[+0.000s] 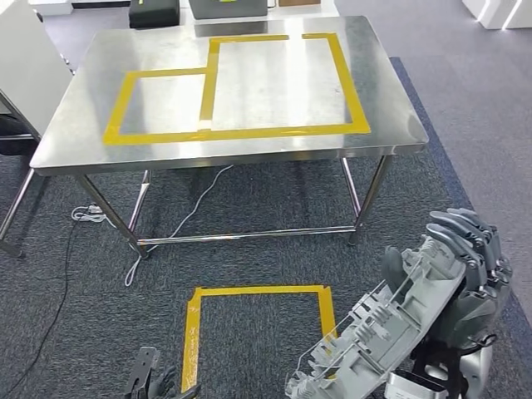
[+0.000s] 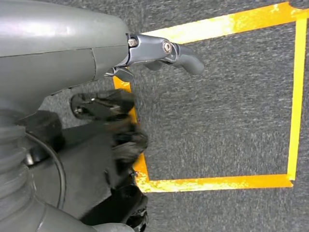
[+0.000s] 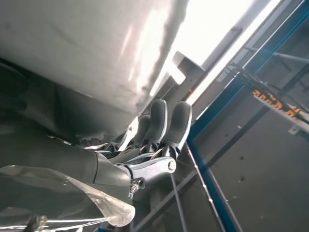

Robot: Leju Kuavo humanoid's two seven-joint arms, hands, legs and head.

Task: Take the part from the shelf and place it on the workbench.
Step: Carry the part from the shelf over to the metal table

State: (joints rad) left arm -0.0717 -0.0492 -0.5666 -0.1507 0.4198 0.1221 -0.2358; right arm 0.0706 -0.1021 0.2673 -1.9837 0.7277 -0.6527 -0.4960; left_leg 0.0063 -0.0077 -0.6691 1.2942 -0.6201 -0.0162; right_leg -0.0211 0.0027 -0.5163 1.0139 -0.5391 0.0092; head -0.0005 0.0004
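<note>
Steel workbench and carpeted floor

The shiny stainless-steel workbench (image 1: 75, 125) bears two adjoining rectangles of yellow tape (image 1: 207, 96). On the dark grey carpet (image 1: 263, 208) lie a yellow tape square (image 1: 257, 291) and a white cable (image 1: 188, 212).

Head view: taken from high on the body, aimed fwd and down; counter (image 1: 251, 91) seen in upper half of frame, yellow tape square (image 1: 257, 320) on carpet at lower centre. Left wrist view: set close behind left hand (image 2: 109, 145), aimed down at floor; same tape square (image 2: 226, 101) shared w/ head view. Right wrist view: set close behind right hand (image 3: 156, 140), tilted up toward ceiling beams.
</note>
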